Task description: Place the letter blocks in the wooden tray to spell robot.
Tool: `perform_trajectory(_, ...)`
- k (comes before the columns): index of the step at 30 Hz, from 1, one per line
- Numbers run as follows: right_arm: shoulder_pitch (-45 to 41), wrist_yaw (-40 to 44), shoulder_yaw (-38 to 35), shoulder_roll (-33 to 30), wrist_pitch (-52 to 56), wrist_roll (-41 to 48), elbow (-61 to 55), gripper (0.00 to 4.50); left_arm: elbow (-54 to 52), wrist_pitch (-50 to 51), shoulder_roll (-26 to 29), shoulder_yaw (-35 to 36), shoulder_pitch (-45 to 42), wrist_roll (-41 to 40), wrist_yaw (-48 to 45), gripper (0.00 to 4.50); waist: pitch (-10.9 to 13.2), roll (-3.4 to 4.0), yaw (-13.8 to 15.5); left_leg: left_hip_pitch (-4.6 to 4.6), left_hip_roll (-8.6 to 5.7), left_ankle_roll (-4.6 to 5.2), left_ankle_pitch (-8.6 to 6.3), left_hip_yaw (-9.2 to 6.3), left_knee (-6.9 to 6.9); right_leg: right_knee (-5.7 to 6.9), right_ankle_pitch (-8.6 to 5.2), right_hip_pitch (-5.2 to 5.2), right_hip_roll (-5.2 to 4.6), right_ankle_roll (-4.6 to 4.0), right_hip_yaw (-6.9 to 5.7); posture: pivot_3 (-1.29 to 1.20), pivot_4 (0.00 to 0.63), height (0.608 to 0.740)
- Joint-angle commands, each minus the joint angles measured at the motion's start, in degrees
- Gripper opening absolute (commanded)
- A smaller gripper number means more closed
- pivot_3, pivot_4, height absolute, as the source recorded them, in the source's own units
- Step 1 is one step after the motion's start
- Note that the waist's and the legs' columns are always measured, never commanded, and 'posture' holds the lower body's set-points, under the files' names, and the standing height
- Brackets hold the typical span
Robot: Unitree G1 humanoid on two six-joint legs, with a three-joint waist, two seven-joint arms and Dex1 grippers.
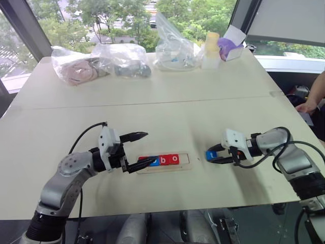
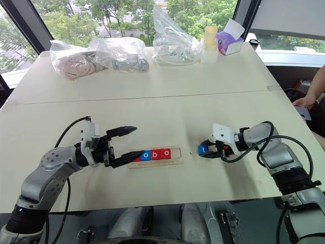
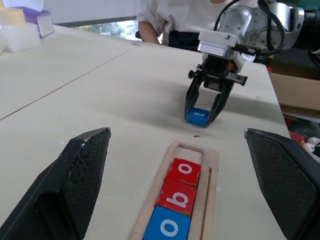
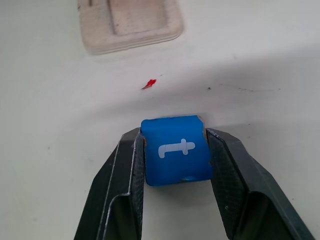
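Pale matt wooden tray [image 3: 210,172] holds glossy plastic letter blocks [image 3: 179,199]; textured black rubbery fingers [image 4: 120,190] grip another.

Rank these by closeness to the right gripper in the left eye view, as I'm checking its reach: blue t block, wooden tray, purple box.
1. blue t block, between its jaws.
2. wooden tray, to its left.
3. purple box, at the table's far edge.

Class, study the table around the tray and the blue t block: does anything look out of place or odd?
Yes. A tiny red fleck lies loose on the table between the wooden tray and the blue t block. It resembles a chip, though its origin is unclear.
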Motion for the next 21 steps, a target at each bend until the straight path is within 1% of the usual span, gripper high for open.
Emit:
perform_trajectory(1,-1.3,-2.5,-1.3,1.5,4.9,1.2,-6.3,1.31,-1.4,-0.6,0.2,1.4,-0.5,-0.5,0.1,4.5,0.0,0.01,0.1,-0.01,0.0,0.0,0.0,0.0,-0.01,0.02,0.0,-0.03,0.0,0.0,0.01,0.0,0.15,0.74)
perform_trajectory(4,-2.0,-3.2,-0.1,2.9,10.2,2.1,-12.8,1.31,-1.3,-0.5,0.3,1.3,-0.7,-0.5,0.0,4.5,0.0,0.01,0.2,-0.04,-0.01,0.0,0.0,0.0,-0.01,0.01,0.0,-0.04,-0.01,0.0,0.01,0.0,0.15,0.74)
perform_trajectory(8,-2.1,-4.7,1.9,4.5,14.4,1.7,-17.7,1.31,-1.3,-0.3,0.3,1.2,-0.9,-0.4,0.0,4.5,0.0,0.01,0.2,-0.05,-0.01,0.0,0.0,-0.01,-0.01,-0.01,0.01,-0.05,-0.02,0.02,0.0,0.0,0.15,0.74)
perform_trajectory(15,-2.0,-5.7,5.1,5.4,16.1,0.4,-19.9,1.31,-1.8,-0.3,0.7,1.6,-0.2,-0.5,0.0,4.5,0.0,0.01,0.2,-0.06,-0.03,0.0,0.0,-0.01,-0.01,-0.02,0.01,-0.04,-0.01,0.01,-0.01,0.0,0.15,0.74)
perform_trajectory(21,-2.0,-6.8,6.4,6.1,16.4,0.2,-20.0,1.31,-2.0,-0.2,0.8,1.6,0.0,-0.6,0.2,4.5,0.0,0.01,0.2,-0.06,-0.02,0.0,0.0,-0.01,-0.01,-0.01,0.01,-0.06,-0.01,0.02,-0.02,0.0,0.15,0.74)
